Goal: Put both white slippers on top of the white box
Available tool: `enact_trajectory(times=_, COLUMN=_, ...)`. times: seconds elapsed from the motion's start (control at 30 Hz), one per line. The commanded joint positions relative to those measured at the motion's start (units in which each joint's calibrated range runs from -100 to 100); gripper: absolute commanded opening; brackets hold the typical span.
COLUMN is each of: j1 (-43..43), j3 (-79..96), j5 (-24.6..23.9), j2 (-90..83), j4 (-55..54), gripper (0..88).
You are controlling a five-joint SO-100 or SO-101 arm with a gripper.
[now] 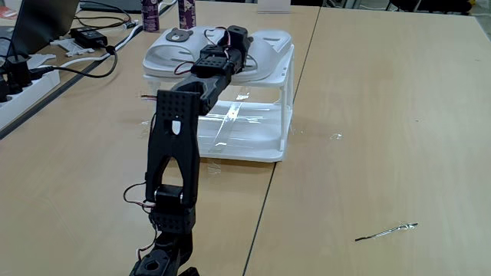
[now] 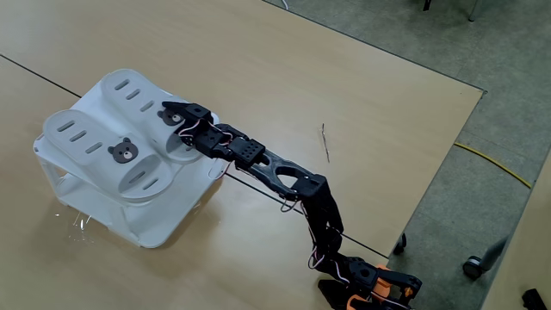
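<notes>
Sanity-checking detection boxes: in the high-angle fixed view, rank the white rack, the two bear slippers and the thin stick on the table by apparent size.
1. White rack
2. Two slippers, alike
3. Thin stick

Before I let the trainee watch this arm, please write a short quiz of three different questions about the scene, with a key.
1. True or false: both white slippers lie on top of the white box.
2. Multiple choice: in the fixed view from above, the claw is (A) over the slipper nearer the arm, (B) over the bare table, (C) under the box's top.
3. Fill in: each slipper carries a brown ____ badge.

Key: 1 true. 2 A. 3 bear-face. Whether the claw is open or shut cannot be told from these views.
</notes>
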Motion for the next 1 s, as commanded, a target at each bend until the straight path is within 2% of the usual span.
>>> enact_trajectory(times=0.0, j1=-0.2, j3=3.9, j5=0.4, j2=-10.7, j4=-0.1, gripper=26.6)
enact_trajectory(times=0.3, j1=-0.7, j3=14.9, j5=0.4, j2=-20.1, j4=-0.2, gripper=26.6)
enact_trajectory(times=0.73, j1=-0.7, j3=38.7, j5=0.4, j2=-42.7, j4=-0.2, gripper=26.6)
enact_trajectory(times=0.97, j1=-0.7, j3=41.3, j5=0.4, j2=-55.5, j4=-0.9, gripper=25.7)
